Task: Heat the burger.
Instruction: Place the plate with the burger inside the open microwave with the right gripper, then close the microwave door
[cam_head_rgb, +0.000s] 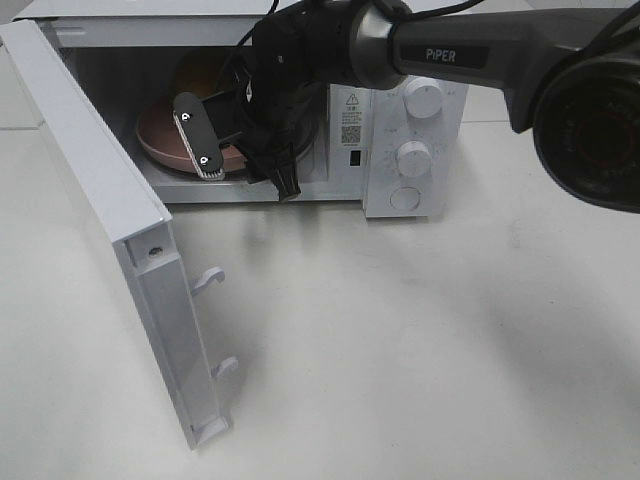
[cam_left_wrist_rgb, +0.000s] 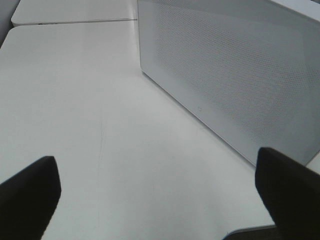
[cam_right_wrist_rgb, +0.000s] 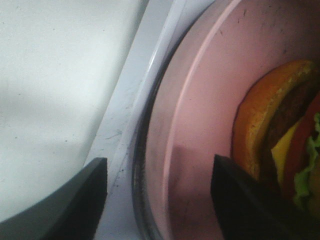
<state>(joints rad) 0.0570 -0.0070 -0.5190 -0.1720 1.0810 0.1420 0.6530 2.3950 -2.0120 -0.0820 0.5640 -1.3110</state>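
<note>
The burger (cam_right_wrist_rgb: 270, 130) on pink plate (cam_right_wrist_rgb: 200, 100), already inside the microwave (cam_head_rgb: 415, 150), on the glass turntable (cam_right_wrist_rgb: 139, 170), left of the dials (cam_head_rgb: 425, 100). Hinged door (cam_head_rgb: 100, 180) swung wide toward the near left, open for access.

Right gripper (cam_head_rgb: 243, 165) reaching into the cavity from the right, jaws parted astride the near rim of the plate, gripping nothing. Probably so placed for handling the plate by its edge without touching the food.

Left gripper (cam_left_wrist_rgb: 157, 200) above the bare surface (cam_left_wrist_rgb: 75, 125) on the outer side of the door, jaws spread wide and empty. Likely positioned for pushing the door shut.

High view: overall layout, but burger largely hidden behind the arm (cam_head_rgb: 450, 50). Right wrist view: bun, patty, cheese and lettuce, plus the clearance between jaws and rim. Left wrist view: mostly bare surface, plus the door's perforated outer face.
</note>
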